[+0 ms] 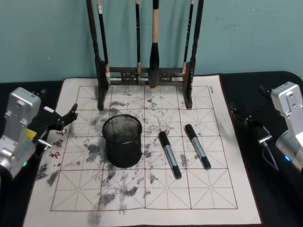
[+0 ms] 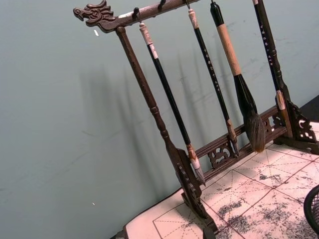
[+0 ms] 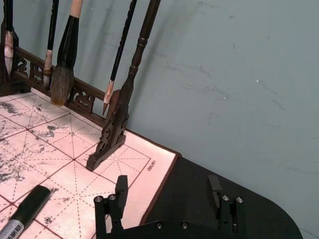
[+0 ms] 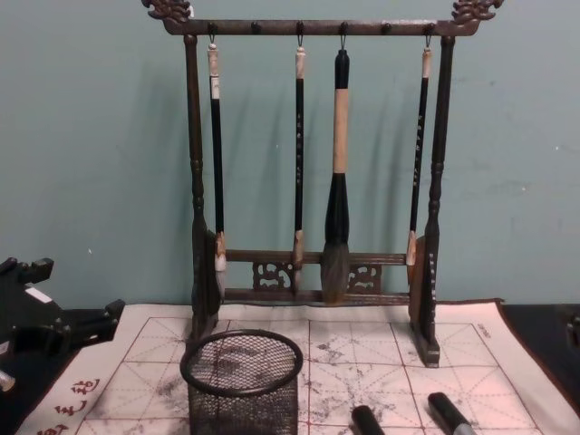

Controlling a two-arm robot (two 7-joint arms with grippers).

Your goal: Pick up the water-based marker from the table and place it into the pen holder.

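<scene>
Left fingers [image 1: 72, 113] apart beside red characters [image 1: 58, 133]

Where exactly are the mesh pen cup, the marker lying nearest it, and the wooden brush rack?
pen cup [image 1: 124, 150], head view, on its mesh wall.
nearest marker [image 1: 170, 156], head view, middle of its barrel.
brush rack [image 4: 193, 163], chest view, on its left post.

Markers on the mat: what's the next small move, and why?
Probably swing the right gripper in over the right-hand marker. That gripper sits open and empty off the right edge of the mat, closest to it. Both this marker and the other marker lie flat right of the pen holder; the left gripper is parked on the far side.
</scene>
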